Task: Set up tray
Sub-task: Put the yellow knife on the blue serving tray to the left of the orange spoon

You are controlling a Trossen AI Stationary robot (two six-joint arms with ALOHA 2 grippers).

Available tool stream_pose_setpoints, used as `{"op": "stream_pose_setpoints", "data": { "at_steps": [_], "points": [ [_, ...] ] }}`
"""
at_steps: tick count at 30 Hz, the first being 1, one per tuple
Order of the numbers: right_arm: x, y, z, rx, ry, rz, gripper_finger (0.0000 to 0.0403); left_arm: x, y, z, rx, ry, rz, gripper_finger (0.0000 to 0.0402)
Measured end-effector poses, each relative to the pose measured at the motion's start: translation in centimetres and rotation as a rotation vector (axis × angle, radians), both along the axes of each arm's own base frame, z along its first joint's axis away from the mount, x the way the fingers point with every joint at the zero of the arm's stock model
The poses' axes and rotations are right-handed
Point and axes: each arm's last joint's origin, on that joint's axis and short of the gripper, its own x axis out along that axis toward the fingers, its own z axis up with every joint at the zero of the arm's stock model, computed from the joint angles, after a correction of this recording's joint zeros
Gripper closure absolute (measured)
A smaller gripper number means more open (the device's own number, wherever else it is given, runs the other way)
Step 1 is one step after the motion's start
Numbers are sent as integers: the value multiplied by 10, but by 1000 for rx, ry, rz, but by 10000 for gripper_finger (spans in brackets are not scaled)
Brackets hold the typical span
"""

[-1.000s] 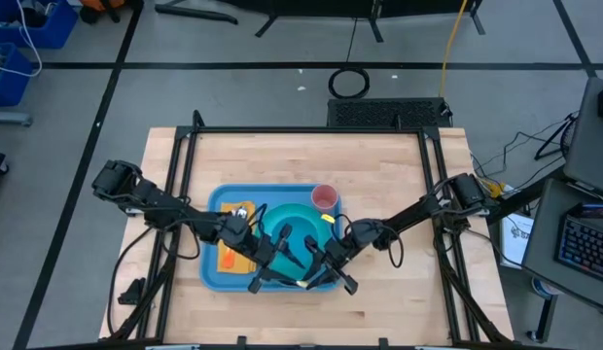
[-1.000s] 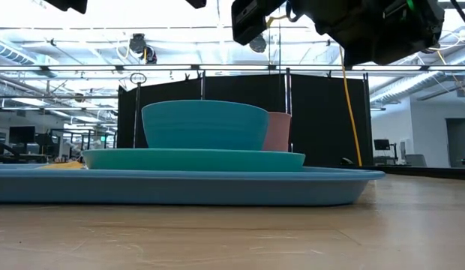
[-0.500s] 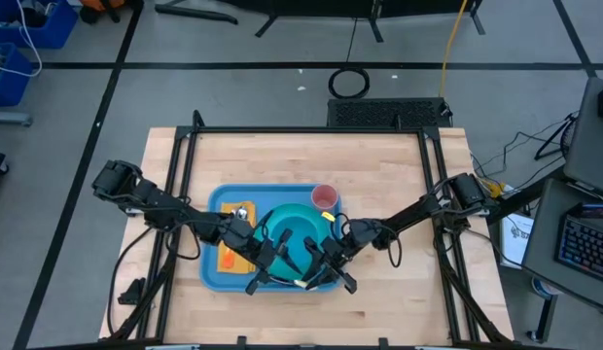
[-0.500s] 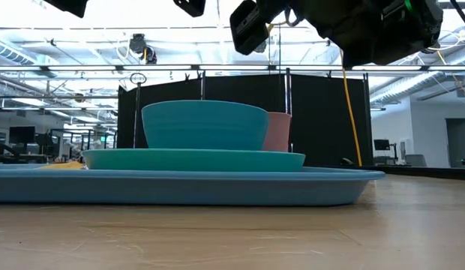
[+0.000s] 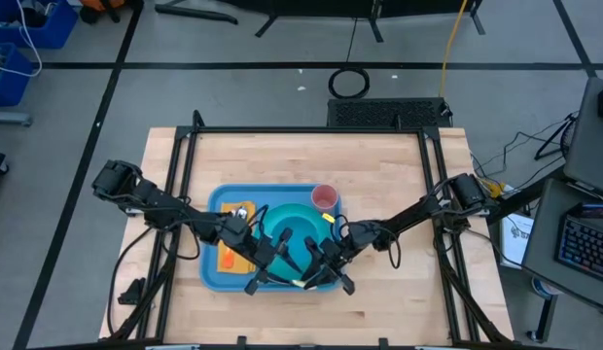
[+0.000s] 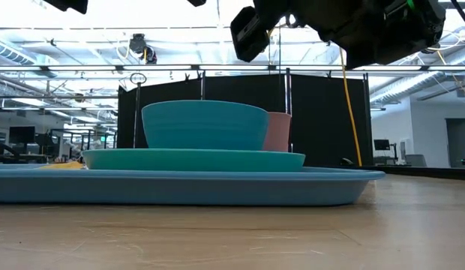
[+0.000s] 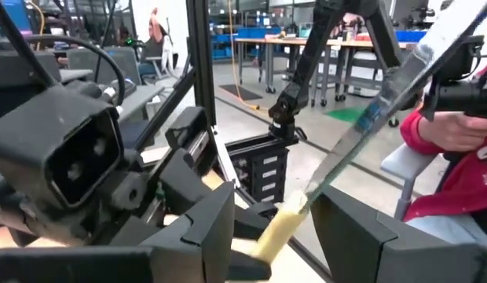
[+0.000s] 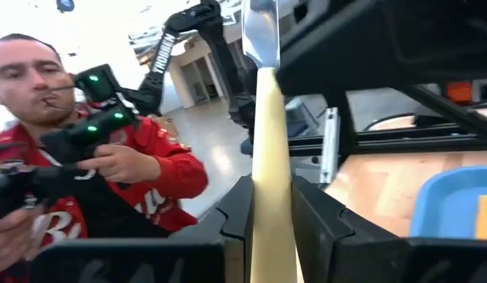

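The light-blue tray (image 5: 216,278) (image 6: 180,187) lies on the wooden table. It carries a round teal plate (image 5: 294,222) with a teal bowl (image 6: 205,124) on it, a pink cup (image 5: 324,197) (image 6: 278,131) and an orange napkin (image 5: 229,259). Both grippers hover above the tray's near part and point roughly toward each other. My right gripper (image 5: 331,272) (image 8: 272,212) is shut on a piece of cutlery with a cream handle (image 5: 303,283) and a metal blade. My left gripper (image 5: 263,276) (image 7: 275,216) is open; its fingers stand on either side of that handle without touching it. My right gripper pinches the cutlery's cream handle (image 8: 269,181) between its two fingers (image 8: 237,211). The cutlery lies along the fingers, and its metal blade (image 8: 259,31) sticks out beyond them toward the table's left side. It is lifted clear of the tray.
A person in a red top (image 8: 110,181) (image 7: 455,149) sits beyond the table's near edge, holding controllers. A black frame (image 5: 311,129) runs along the table's far, left and right sides. Bare wood (image 5: 389,185) shows to the right of and behind the tray.
My right gripper has tilted a little in place with the cutlery. The things on the tray have stayed where they were.
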Motion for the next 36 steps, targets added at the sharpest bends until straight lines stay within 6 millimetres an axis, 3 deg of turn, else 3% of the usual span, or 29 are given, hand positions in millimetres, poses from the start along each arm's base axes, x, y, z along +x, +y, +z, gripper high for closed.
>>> {"op": "stream_pose_setpoints", "data": {
  "at_steps": [12, 15, 22, 32, 36],
  "points": [
    [0, -1, 1, -9, -20, -30, 353, -1, -2, 0, 0, -2, -6, 237],
    [0, -1, 1, -15, -26, -36, 353, -2, -4, 0, 1, -4, -13, 264],
    [0, -1, 2, -5, -27, -32, 353, -3, -7, 2, 25, -40, -17, 372],
    [1, -1, 2, -16, -35, -51, 354, -3, -7, 2, 27, -44, -13, 373],
    [1, -1, 1, -14, -21, -74, 299, -3, -7, 2, 9, -25, 3, 373]
  ]
}}
